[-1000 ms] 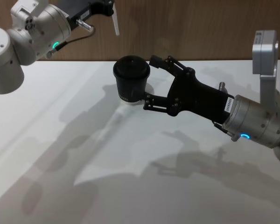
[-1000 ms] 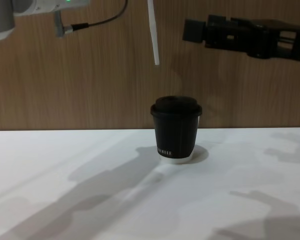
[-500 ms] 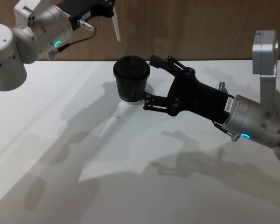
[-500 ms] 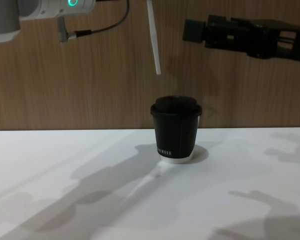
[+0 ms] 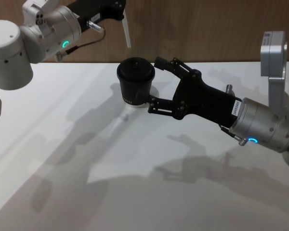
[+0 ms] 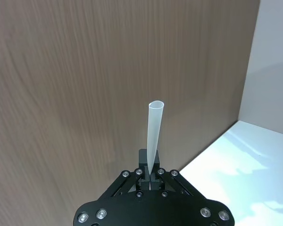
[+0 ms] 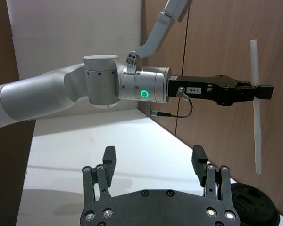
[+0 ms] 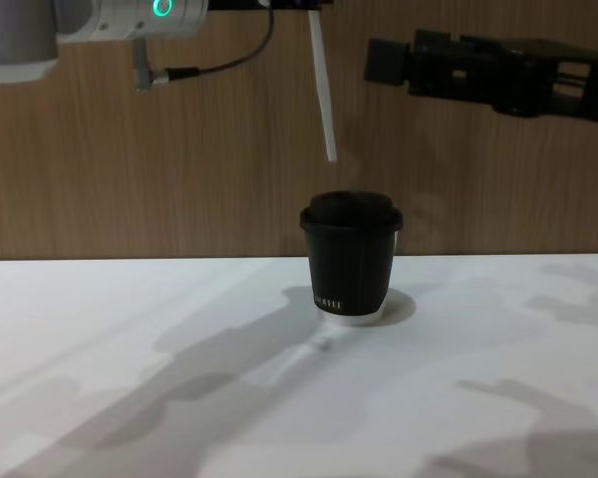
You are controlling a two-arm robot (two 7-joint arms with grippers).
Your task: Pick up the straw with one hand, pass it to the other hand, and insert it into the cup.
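Chest view: straw [image 8: 324, 95] hangs above the cup [image 8: 351, 259].

Lighting even and fairly bright across all views. White table [image 5: 135, 183] carries broad, soft-edged grey arm shadows in head and chest views; a faint shadow also lies beside the cup [image 8: 351, 257]. No strong glare on the matte tabletop. Green ring light on the left arm glows clearly. Left wrist view: wood wall [image 6: 61, 70] grain looks smeared, slightly soft. Straw [image 7: 256, 113] renders sharp.
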